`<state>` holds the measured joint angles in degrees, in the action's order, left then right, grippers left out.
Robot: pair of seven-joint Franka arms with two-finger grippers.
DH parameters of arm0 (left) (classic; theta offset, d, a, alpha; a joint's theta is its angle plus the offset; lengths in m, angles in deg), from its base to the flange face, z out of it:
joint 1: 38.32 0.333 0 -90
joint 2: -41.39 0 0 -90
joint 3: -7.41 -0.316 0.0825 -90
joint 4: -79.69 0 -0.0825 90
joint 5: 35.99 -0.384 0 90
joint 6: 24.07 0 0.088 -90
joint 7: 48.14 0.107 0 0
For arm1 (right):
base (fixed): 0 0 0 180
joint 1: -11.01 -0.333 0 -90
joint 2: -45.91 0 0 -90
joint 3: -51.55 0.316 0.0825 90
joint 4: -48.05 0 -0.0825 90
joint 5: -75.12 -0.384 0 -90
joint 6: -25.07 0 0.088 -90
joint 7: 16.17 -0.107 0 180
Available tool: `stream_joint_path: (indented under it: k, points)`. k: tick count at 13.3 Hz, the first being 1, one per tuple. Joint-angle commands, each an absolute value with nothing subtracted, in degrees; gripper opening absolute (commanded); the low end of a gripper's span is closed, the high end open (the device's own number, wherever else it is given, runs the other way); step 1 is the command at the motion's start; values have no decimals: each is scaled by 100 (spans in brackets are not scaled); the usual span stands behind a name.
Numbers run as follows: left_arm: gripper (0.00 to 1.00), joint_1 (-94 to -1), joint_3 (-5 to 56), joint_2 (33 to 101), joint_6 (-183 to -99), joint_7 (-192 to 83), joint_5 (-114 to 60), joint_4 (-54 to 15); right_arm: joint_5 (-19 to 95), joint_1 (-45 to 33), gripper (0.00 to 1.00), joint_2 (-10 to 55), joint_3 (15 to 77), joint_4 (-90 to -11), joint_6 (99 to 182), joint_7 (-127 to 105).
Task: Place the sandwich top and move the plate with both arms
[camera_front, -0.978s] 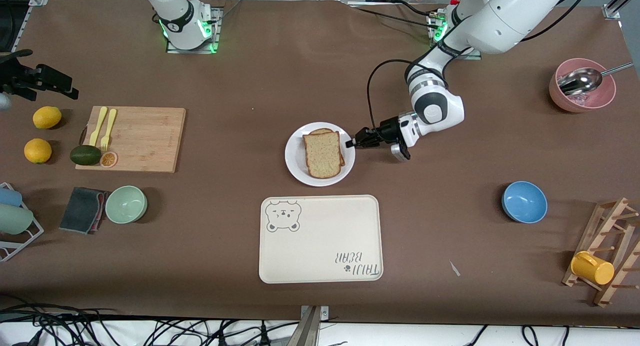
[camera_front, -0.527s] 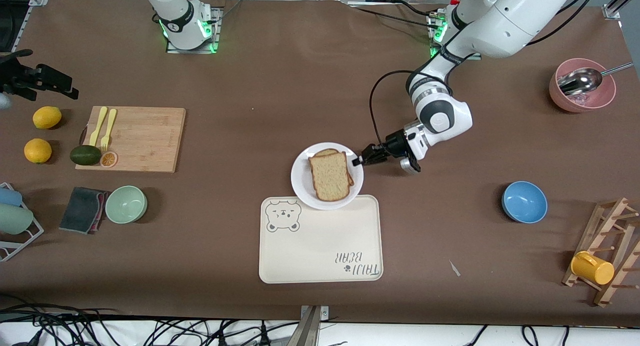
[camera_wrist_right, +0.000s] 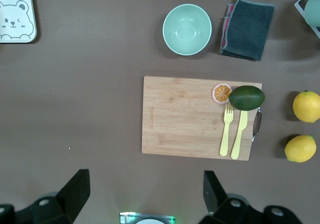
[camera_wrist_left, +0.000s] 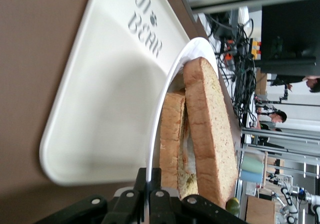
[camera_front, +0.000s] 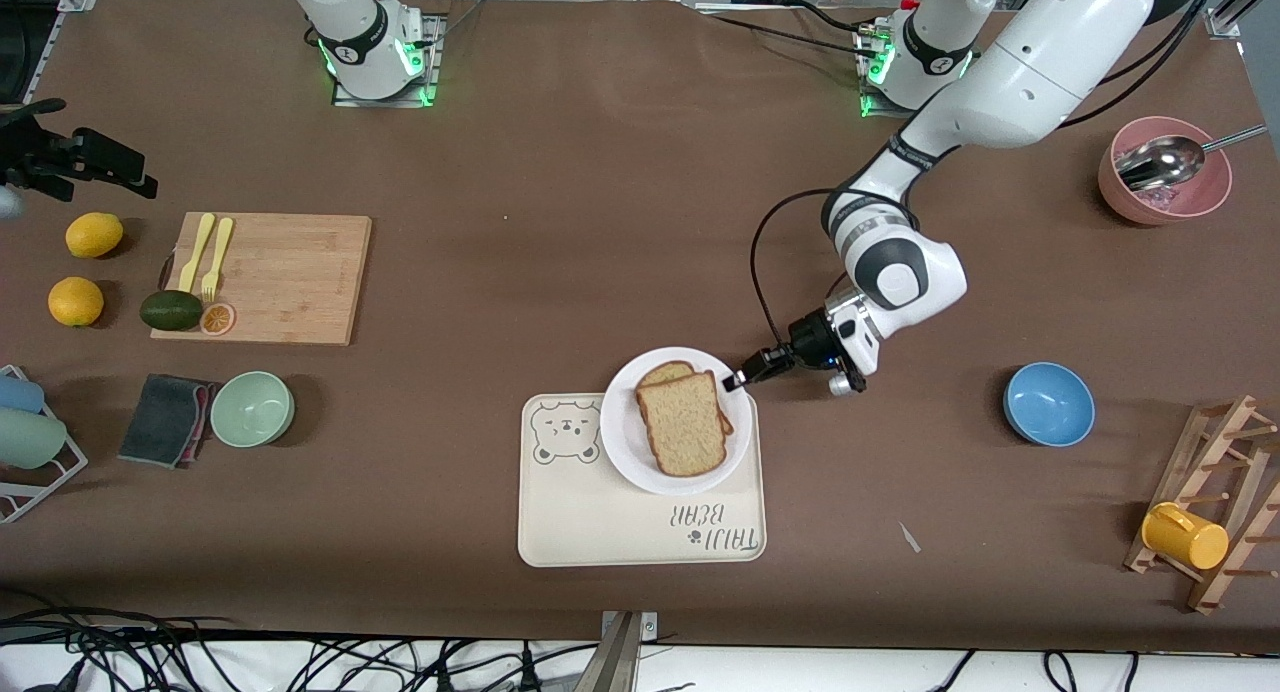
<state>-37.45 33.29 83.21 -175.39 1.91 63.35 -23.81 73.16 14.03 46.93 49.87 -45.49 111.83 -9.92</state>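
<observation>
Brown tabletop (camera_front: 600, 192): left hand (camera_front: 738, 380) pinches the plate (camera_front: 625, 442) rim over the bear tray (camera_front: 600, 522), sandwich top (camera_front: 683, 424) on it. Right hand (camera_wrist_right: 145, 194) waits, fingers spread, above the cutting board (camera_wrist_right: 185, 116).

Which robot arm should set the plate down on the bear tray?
Left, probably. The left gripper is shut on the plate's rim, and the plate with its sandwich top is already over the tray. The right gripper waits open above the cutting board.
</observation>
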Motion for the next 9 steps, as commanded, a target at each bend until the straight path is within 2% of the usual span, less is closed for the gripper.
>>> stream_joint_path:
  k: [1,4,9]
  points:
    - [0,-4199,2975,8779,-17603,-961,5641,-1473,7319,1426,100,4732,5005,-4537,11111,-1002]
    - [0,-4472,2746,9139,-17594,-1447,5454,-936,7310,1426,100,4732,5005,-4537,11111,-1002]
    - [0,-4649,2631,9377,-17638,-1465,5480,-767,7310,1426,100,4732,5005,-4537,11111,-1002]
